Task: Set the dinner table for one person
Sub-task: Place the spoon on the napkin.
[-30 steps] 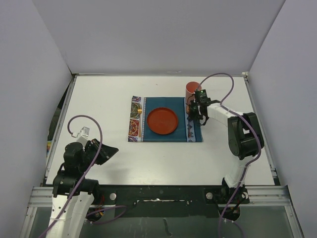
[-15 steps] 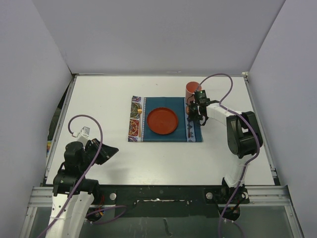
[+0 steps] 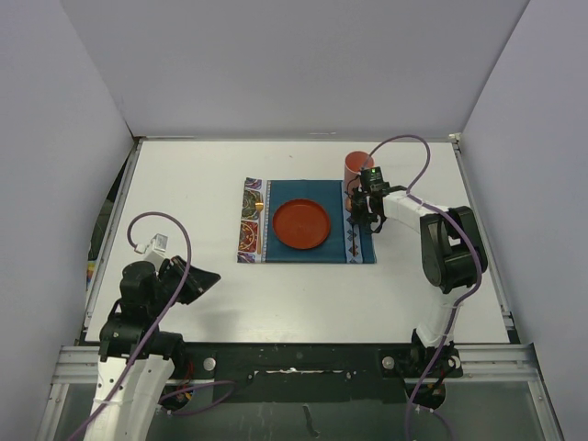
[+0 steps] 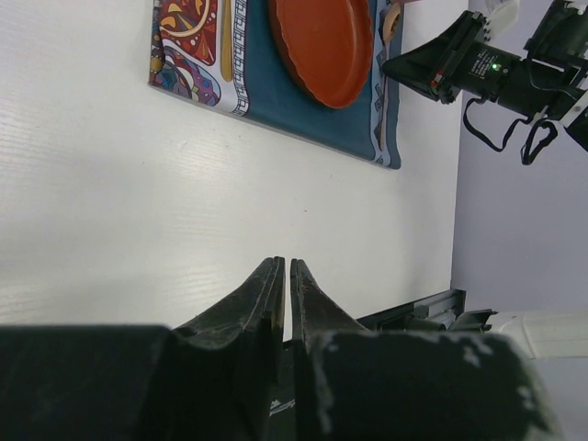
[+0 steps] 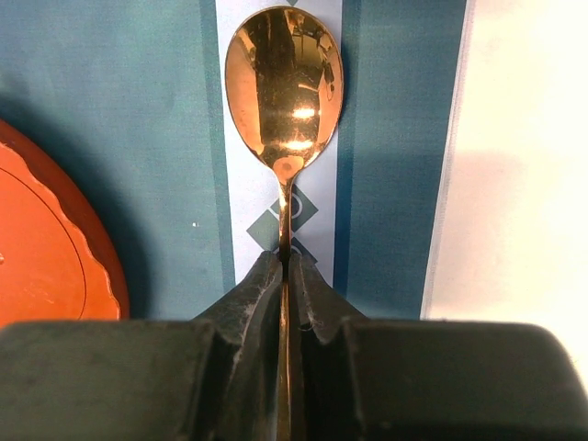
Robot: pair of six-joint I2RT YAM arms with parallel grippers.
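Right wrist: spoon (image 5: 284,101) at mat's (image 5: 395,138) right strip.
Right gripper (image 5: 285,276) clamped on the handle; bowl pointed straight ahead, along the strip, plate (image 5: 46,248) to left.

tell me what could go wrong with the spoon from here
The right gripper pinches the gold spoon only by its thin handle, so it might twist and land skewed on the placemat. Close beside it, the orange plate could be nudged. The red cup beside the gripper could get tipped.
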